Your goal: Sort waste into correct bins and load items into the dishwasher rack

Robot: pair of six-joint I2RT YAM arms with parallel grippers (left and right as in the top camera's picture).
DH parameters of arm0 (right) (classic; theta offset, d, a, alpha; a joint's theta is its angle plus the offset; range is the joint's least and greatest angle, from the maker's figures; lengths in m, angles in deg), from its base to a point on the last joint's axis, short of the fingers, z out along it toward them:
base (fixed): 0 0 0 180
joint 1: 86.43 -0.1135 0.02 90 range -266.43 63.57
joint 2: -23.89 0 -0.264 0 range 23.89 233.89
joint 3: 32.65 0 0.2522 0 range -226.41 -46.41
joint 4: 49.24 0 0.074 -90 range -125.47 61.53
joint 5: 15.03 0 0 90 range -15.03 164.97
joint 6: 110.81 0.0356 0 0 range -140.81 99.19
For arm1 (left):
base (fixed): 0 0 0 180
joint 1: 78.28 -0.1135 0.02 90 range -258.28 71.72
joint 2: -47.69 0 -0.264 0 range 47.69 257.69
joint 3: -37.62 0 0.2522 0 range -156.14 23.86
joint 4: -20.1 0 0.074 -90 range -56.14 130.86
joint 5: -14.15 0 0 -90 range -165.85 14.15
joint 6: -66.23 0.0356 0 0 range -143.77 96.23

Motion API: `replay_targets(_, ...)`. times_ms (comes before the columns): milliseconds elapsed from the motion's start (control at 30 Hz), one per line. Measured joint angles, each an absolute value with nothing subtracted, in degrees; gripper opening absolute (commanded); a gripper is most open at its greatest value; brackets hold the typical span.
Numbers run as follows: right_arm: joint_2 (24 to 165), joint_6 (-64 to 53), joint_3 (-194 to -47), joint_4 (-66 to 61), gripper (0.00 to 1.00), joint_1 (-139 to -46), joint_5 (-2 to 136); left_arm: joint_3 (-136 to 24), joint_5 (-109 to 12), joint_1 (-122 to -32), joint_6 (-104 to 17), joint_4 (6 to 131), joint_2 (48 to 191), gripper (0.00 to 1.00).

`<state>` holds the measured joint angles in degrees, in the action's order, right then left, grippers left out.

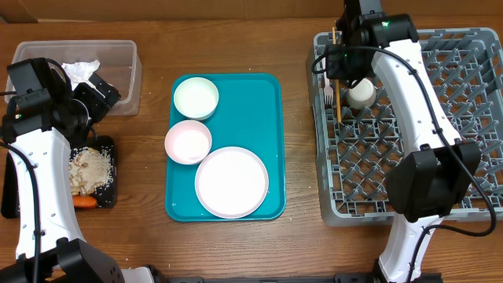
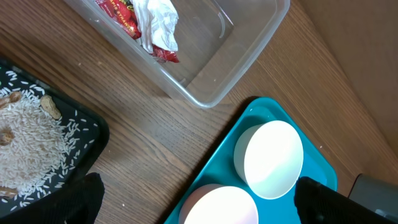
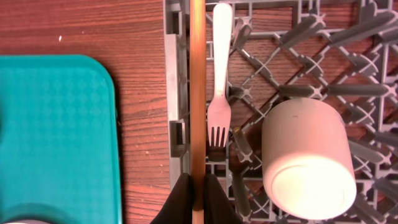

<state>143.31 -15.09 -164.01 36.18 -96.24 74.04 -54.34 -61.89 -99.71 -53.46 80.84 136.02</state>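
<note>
Rack loading is in hand — the right gripper (image 3: 198,202), clamped on a thin wooden stick (image 3: 198,93), holds it over the dishwasher rack (image 1: 471,47)'s left edge, upper right of the overhead view, beside the fork (image 3: 219,93) — next it probably needs lowering and releasing, while the left gripper (image 1: 100,93) gapes near the clear tub (image 1: 126,47).

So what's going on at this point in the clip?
The right gripper is shut on a wooden stick, holding it over the left edge of the dish rack, where a fork and a cup already lie. The left gripper is open and empty near the clear tub, which holds a napkin and a red wrapper. The black tray holds food scraps and a carrot. Two bowls and a plate wait on the teal tray.
</note>
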Motion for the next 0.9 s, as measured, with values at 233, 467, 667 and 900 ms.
replay_targets(233, 143.33, -17.69, -154.18, 28.47, 0.23, -96.39, 73.89, -54.34, -61.89, -99.71, -53.46, 80.82, 136.02, 1.00)
replay_targets(467, 143.33, -17.43, -153.02, 29.91, 0.70, -96.39, 74.35, -54.34, -61.87, -99.71, -53.46, 80.84, 136.02, 1.00)
replay_targets(667, 142.65, -14.37, -155.51, 37.08, 0.71, -97.46, 73.47, -54.34, -61.87, -99.71, -53.46, 80.82, 136.02, 1.00)
replay_targets(900, 134.65, -13.98, -157.11, 39.07, 0.91, -108.32, 66.32, -54.34, -61.89, -99.71, -53.46, 80.82, 136.02, 1.00)
